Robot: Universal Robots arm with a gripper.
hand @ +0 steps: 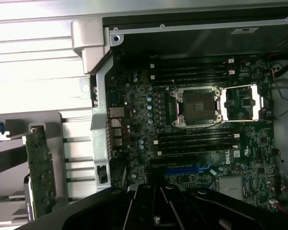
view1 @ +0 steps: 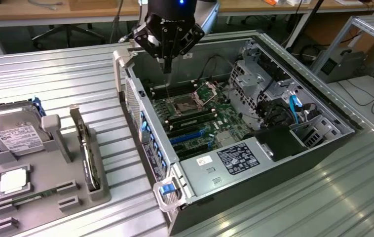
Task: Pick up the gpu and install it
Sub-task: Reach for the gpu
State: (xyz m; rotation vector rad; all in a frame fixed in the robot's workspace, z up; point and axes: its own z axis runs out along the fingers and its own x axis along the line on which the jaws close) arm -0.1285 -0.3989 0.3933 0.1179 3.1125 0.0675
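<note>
The gpu stands on its long edge in a slot of the grey holder, on the ribbed metal surface at the exterior view's left. It is well apart from the gripper. A hard drive leans in the same holder just beside it.

The card looks thin, light and stiff. Its face is probably slick and its board delicate, so it would not take much squeezing or twisting. The free top edge is the obvious place to take hold, pinching across the thickness near the middle of its length so it hangs level. The grip should stay clear of the metal bracket end and of the contact edge down in the slot.

Further out, the open computer case lies on its side with the motherboard facing up. The empty processor socket and the blue expansion slots are exposed.

The gripper hangs above the rear part of the board, pointing straight down. Its fingers are pressed fully together with nothing between them, so the pick-up has not yet been made.
</note>
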